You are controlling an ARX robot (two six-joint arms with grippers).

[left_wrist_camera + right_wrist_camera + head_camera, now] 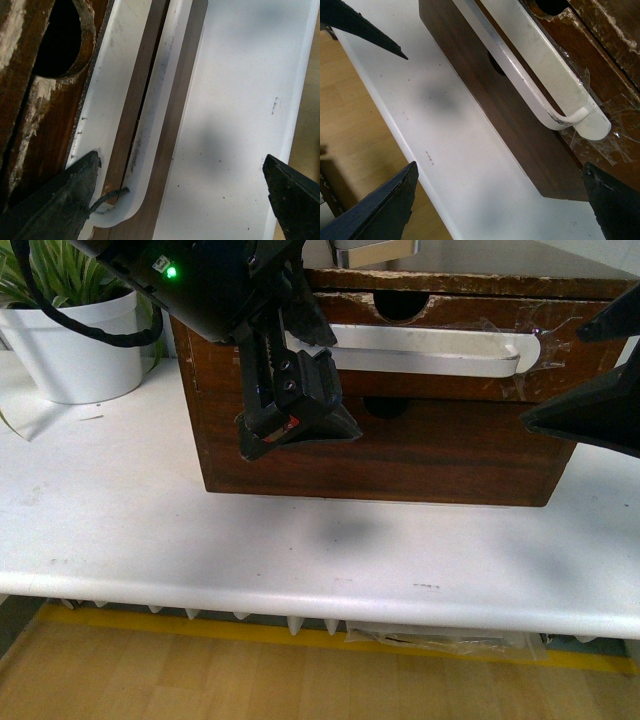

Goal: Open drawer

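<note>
The dark brown drawer [460, 312] is the upper one in a wooden box, with a half-round notch [400, 305] in its chipped top edge and a long white handle [430, 350] taped on. It looks shut or nearly so. My left gripper [300, 415] is open, in front of the handle's left end. In the left wrist view the handle's curved end [115, 215] lies between the open fingers, close to one finger [75, 195]. My right gripper [600, 370] is open and empty by the handle's right end [570, 117], over the table.
A plain dark drawer [400, 450] sits below the handled one. The box stands on a white table [300, 540], whose front edge runs above a wooden floor. A white plant pot [80, 345] stands at the far left. Clear tape [600, 140] holds the handle's right end.
</note>
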